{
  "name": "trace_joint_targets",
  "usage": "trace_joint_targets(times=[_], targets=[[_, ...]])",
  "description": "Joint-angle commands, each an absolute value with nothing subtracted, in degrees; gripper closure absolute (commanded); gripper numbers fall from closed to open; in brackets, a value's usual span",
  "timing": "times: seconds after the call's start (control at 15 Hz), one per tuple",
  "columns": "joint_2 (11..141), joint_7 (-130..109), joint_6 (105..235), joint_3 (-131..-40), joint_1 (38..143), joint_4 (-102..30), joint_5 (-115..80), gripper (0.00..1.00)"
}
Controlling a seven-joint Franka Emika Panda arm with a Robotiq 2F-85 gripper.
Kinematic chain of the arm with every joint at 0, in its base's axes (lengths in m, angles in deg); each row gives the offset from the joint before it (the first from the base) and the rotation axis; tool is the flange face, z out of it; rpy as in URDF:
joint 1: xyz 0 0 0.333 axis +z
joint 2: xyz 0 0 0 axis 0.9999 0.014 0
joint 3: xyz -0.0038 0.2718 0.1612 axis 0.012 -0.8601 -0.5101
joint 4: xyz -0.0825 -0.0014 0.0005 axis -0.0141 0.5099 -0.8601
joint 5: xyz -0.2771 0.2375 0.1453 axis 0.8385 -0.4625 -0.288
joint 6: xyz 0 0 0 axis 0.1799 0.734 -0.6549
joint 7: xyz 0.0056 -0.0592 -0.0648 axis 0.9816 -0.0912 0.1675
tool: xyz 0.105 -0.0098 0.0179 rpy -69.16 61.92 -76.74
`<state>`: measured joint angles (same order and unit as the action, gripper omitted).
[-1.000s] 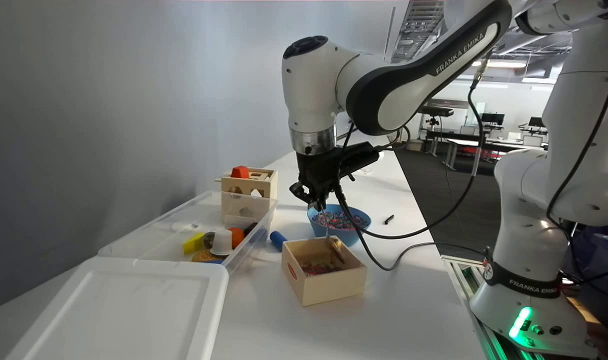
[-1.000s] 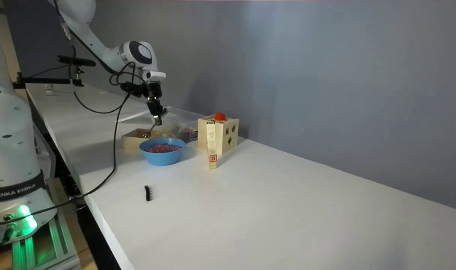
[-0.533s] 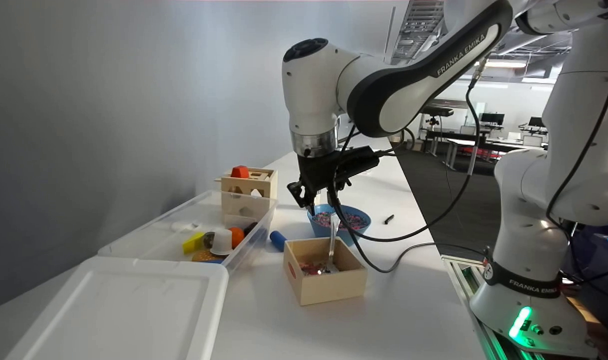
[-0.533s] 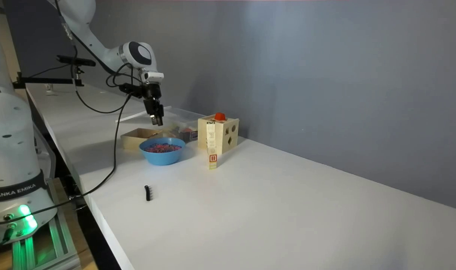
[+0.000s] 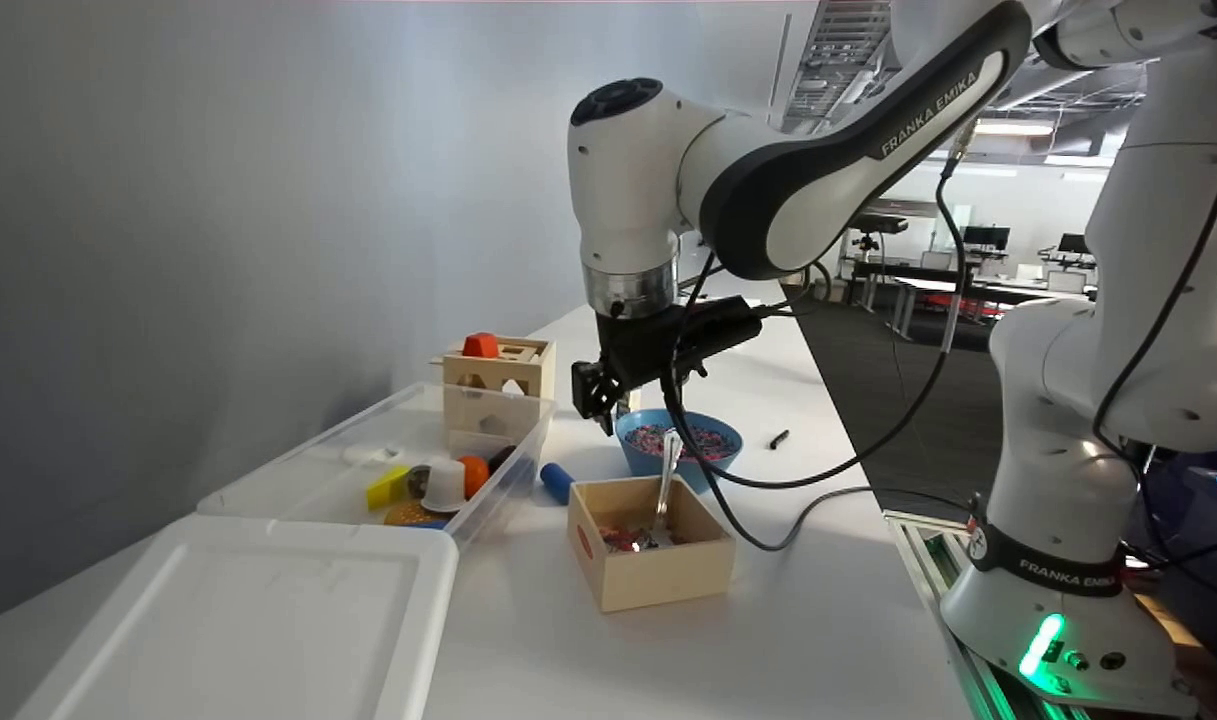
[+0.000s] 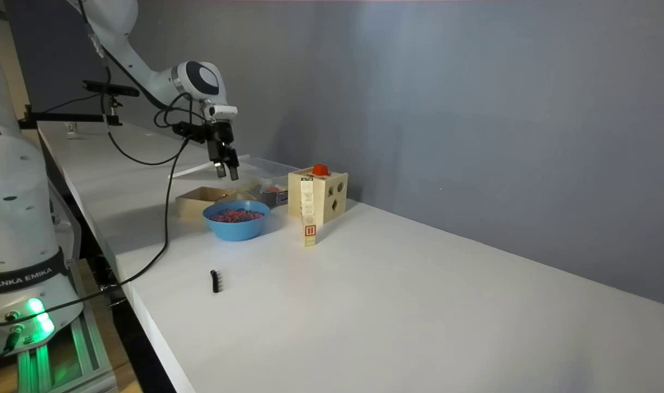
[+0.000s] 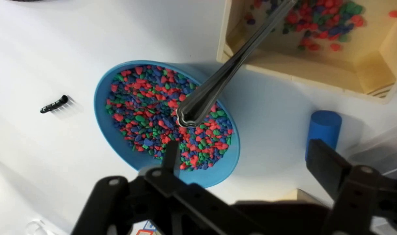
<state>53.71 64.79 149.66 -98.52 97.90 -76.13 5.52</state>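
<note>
My gripper [image 7: 247, 157] stands wide open above the table with nothing between its fingers. In the wrist view its left finger overlaps the blue bowl [image 7: 214, 178], and the right one partly covers a blue cylinder [image 7: 325, 129]. The bowl is filled with small red, green and blue pebbles [image 7: 143, 111]. A metal spoon [image 5: 666, 480] rests in the open wooden box [image 5: 668, 582], its handle rising past the box edge on the bowl's side. Fewer pebbles lie in that box. An exterior view shows the two fingertips of the gripper [image 6: 227, 172] apart, higher than the bowl.
A clear plastic bin [image 5: 298, 480] of toys stands by the wall, with a white lid [image 5: 268, 610] in front. Behind are a wooden shape cube [image 6: 334, 199] with a red block [image 6: 320, 170] and a stack of letter blocks [image 6: 307, 210]. A small black clip-like object [image 6: 215, 281] lies nearby. Cables loop from the arm.
The jaws have gone from shut on the spoon to wide open. The spoon has dropped free and now leans in the wooden box. The arm has risen very slightly.
</note>
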Motion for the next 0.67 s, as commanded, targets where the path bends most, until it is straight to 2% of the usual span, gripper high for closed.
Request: trace_joint_targets(times=[0.0,0.13,0.2,0.6], targets=[[50.52,72.05,154.47,-98.64,96.68,-80.95,4.14,0.00],[49.29,77.05,159.29,-98.60,96.31,-83.51,4.62,0.00],[52.80,73.06,154.89,-98.99,96.50,-79.31,5.09,0.00],[51.99,81.76,158.89,-99.33,96.14,-82.18,3.04,0.00]])
